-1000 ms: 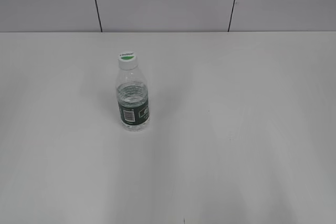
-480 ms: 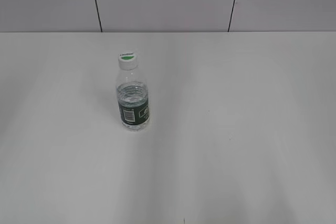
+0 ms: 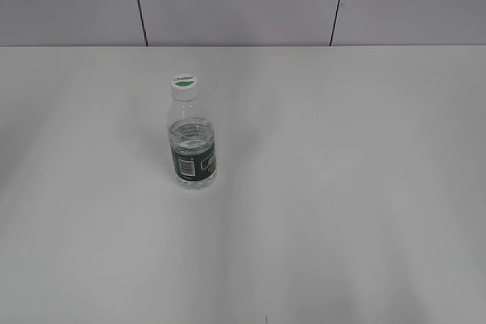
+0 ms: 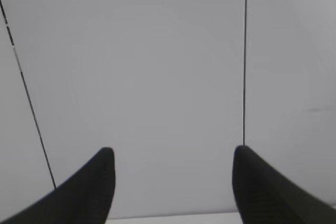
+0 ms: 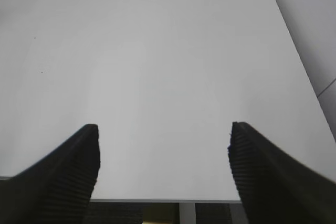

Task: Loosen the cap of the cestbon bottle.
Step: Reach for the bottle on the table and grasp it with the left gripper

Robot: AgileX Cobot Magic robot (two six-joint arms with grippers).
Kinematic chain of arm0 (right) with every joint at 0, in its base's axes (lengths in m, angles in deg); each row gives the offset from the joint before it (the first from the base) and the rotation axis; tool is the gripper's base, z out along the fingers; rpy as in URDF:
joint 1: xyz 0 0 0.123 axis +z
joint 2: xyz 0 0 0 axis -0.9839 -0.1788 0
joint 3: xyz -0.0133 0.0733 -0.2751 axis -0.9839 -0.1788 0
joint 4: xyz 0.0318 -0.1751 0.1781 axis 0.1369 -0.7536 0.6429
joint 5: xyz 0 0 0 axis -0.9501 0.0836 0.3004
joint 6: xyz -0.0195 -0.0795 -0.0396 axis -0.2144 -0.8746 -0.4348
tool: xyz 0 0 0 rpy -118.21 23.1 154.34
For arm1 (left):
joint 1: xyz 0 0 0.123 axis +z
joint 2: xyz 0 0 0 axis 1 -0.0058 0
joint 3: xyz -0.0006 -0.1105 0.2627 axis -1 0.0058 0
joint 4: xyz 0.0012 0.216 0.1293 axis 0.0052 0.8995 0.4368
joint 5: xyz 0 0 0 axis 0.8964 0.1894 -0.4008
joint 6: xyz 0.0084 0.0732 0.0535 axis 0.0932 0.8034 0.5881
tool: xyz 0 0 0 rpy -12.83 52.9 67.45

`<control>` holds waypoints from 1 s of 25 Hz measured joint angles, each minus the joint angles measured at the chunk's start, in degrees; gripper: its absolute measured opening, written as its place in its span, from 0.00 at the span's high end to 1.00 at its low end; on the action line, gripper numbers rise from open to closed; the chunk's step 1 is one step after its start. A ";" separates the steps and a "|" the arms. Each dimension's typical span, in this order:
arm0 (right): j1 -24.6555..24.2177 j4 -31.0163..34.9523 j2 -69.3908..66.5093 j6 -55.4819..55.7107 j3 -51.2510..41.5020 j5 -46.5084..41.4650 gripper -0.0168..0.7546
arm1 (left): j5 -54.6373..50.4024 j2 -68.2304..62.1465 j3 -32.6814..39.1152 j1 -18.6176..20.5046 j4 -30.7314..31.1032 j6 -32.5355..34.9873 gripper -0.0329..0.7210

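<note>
The cestbon bottle [image 3: 193,149] stands upright on the white table, left of centre in the exterior view. It is clear plastic with a dark green label band and a barcode panel. Its white cap [image 3: 184,85] with a green leaf mark sits on the neck. Neither arm shows in the exterior view. My left gripper [image 4: 173,153] is open and empty, facing a grey panelled wall. My right gripper [image 5: 164,129] is open and empty over the bare table near its front edge. The bottle shows in neither wrist view.
The white table [image 3: 342,187] ends at a grey wall [image 3: 243,1] with dark vertical seams. In the right wrist view the table's front edge [image 5: 163,200] and right edge [image 5: 299,61] show, with dark floor below.
</note>
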 joint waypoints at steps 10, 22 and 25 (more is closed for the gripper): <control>0.00 0.00 0.00 0.00 0.00 0.00 0.22 | 14.50 -14.52 0.38 0.00 1.83 0.00 0.37; 0.00 0.00 0.00 0.00 0.00 0.00 0.22 | 45.20 -30.13 11.22 0.00 8.73 -1.80 0.37; 0.00 0.00 0.00 0.00 0.00 0.00 0.22 | 51.04 -32.84 14.41 0.00 13.09 -2.65 0.37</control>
